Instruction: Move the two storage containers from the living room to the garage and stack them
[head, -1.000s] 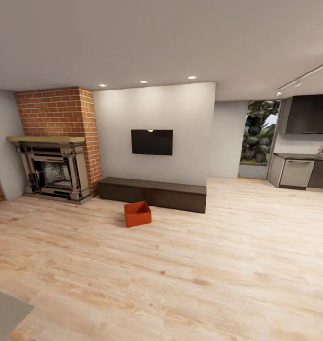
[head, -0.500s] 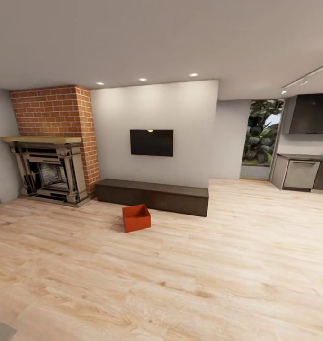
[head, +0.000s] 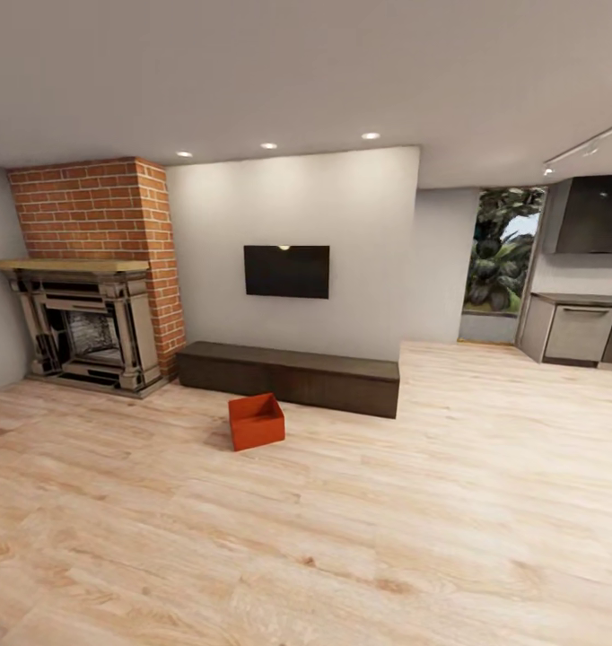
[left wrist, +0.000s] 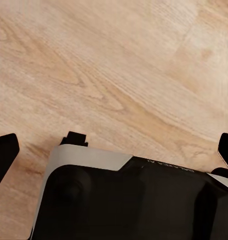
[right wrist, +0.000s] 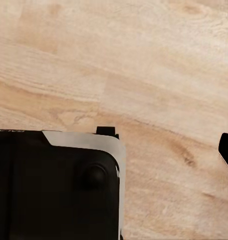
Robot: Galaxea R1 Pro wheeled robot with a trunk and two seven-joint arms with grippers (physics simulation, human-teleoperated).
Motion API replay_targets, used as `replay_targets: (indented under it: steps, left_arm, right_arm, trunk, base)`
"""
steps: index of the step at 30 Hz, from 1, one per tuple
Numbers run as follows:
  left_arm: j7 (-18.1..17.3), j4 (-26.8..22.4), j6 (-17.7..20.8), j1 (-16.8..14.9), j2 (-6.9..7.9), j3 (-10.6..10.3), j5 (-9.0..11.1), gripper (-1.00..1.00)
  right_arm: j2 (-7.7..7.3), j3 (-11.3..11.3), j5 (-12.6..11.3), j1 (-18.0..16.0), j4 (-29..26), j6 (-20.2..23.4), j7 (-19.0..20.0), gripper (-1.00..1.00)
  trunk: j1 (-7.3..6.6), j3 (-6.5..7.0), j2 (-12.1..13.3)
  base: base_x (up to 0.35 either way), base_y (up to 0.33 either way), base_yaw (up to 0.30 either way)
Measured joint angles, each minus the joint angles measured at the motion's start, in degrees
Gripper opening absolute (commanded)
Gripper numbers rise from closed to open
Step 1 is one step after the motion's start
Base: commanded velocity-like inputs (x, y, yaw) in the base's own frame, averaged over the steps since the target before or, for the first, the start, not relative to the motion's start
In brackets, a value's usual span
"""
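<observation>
One orange-red storage container [head: 257, 421] sits on the light wood plank floor [head: 414, 502] of the living room, just in front of the long dark low cabinet [head: 290, 376]. It is some way ahead of me in the head view. The second container is out of view. In the left wrist view my left gripper [left wrist: 114, 150] hangs over the wood floor, open, with one dark finger [left wrist: 3, 156] at each side edge and nothing between them. In the right wrist view my right gripper [right wrist: 114, 150] is also over the floor, one fingertip [right wrist: 227, 151] far out at the edge, holding nothing.
A red brick fireplace [head: 89, 278] stands at the left, with a black TV [head: 286, 271] on the white wall above the cabinet. Kitchen units [head: 580, 332] and a window with plants [head: 498, 262] lie at the far right. My own black and white base [left wrist: 124, 200] shows under both wrists.
The whole head view has shifted as I roll forward: the fireplace, cabinet and container look slightly nearer, and a grey corner at the lower left has left the picture. The container itself has not moved.
</observation>
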Motion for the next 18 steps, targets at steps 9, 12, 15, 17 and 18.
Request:
replay_targets:
  steps: [9,12,15,17,18]
  left_arm:
    - [0.0,0.0,0.0,0.0,0.02,0.0,0.01,1.0]
    - [0.0,0.0,-0.01,0.0,0.02,0.0,0.01,1.0]
    - [0.0,0.0,-0.01,0.0,0.02,0.0,0.01,1.0]
    - [0.0,0.0,0.0,0.0,0.02,0.0,0.01,1.0]
    - [0.0,0.0,0.01,0.0,0.02,0.0,0.01,1.0]
  right_arm:
    - [0.0,0.01,0.0,0.0,0.0,-0.01,0.0,1.0]
    - [0.0,0.01,0.0,0.0,0.0,0.0,0.0,1.0]
    - [0.0,0.01,0.0,0.0,0.0,0.01,0.0,1.0]
    - [0.0,0.01,0.0,0.0,0.0,0.01,0.0,1.0]
    - [0.0,0.01,0.0,0.0,0.0,0.01,0.0,1.0]
  trunk:
    - [0.0,0.0,0.0]
    - [0.0,0.0,0.0]
    - [0.0,0.0,0.0]
    - [0.0,0.0,0.0]
    - [0.0,0.0,0.0]
  base:
    - [0.325,0.0,0.0]
    - [0.325,0.0,0.0]
    - [0.325,0.0,0.0]
    - [0.325,0.0,0.0]
    - [0.325,0.0,0.0]
